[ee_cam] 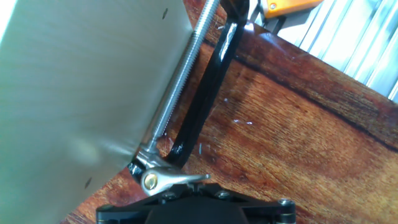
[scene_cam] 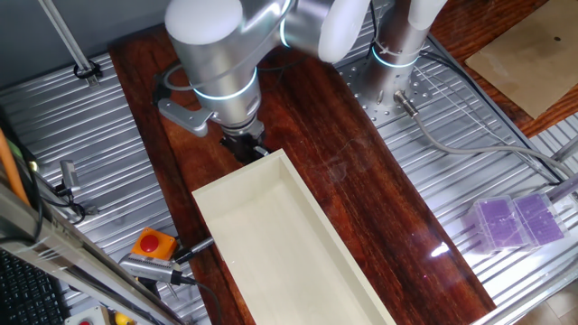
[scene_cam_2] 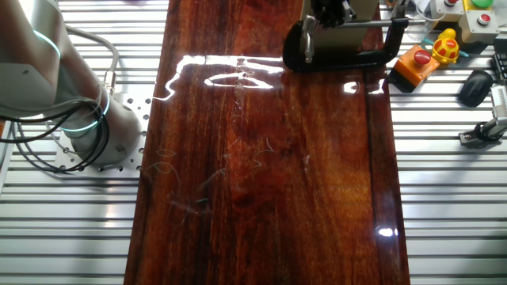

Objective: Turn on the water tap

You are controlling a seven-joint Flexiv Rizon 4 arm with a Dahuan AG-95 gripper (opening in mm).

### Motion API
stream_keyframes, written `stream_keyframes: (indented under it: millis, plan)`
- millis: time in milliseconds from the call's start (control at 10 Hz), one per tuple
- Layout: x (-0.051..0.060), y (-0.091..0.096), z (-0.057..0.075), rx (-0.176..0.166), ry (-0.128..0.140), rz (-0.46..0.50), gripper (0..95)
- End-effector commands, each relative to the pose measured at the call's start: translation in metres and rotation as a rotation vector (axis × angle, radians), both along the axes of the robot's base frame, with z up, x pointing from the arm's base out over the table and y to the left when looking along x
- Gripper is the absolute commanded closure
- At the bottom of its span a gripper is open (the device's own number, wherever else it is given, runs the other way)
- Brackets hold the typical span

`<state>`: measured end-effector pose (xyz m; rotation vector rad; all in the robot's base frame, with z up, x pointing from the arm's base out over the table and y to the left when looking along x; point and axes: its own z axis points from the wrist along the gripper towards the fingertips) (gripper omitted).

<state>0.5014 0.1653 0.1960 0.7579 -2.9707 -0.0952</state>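
Observation:
A small silver water tap (ee_cam: 163,180) sits in the jaw of a black C-clamp (ee_cam: 205,93) lying on the dark wooden board. Its thin lever (ee_cam: 189,178) points right. The clamp's threaded screw (ee_cam: 180,81) runs along the wall of a white basin (ee_cam: 81,81). My gripper (ee_cam: 196,190) is right against the lever from below, fingertips drawn together with nothing between them. In one fixed view the gripper (scene_cam: 246,147) is down at the far end of the basin (scene_cam: 289,244), hiding the tap. The other fixed view shows the clamp (scene_cam_2: 341,57) at the top edge.
An orange box with a red button (scene_cam: 152,244) lies left of the basin. A purple plastic case (scene_cam: 519,221) lies on the metal slats at the right. The arm's base (scene_cam: 397,45) stands at the back. A black mouse (scene_cam_2: 475,85) lies beside the board.

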Motion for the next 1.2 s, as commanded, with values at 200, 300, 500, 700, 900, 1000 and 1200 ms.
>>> stream_keyframes:
  millis: [200,300,500,700,900,1000,1200]
  plan:
    - [0.005,0.000,-0.004,0.006,-0.012,-0.001,95.0]
    - [0.008,0.001,-0.006,0.008,-0.014,-0.002,95.0]
    - [0.012,0.001,-0.010,0.008,-0.015,-0.004,95.0]
    - [0.017,0.003,-0.011,0.012,-0.016,-0.006,95.0]
    - [0.022,0.006,-0.011,0.014,-0.016,-0.009,95.0]
    - [0.023,0.007,-0.011,0.016,-0.016,-0.011,95.0]
    - [0.025,0.007,-0.010,0.026,-0.016,-0.015,95.0]
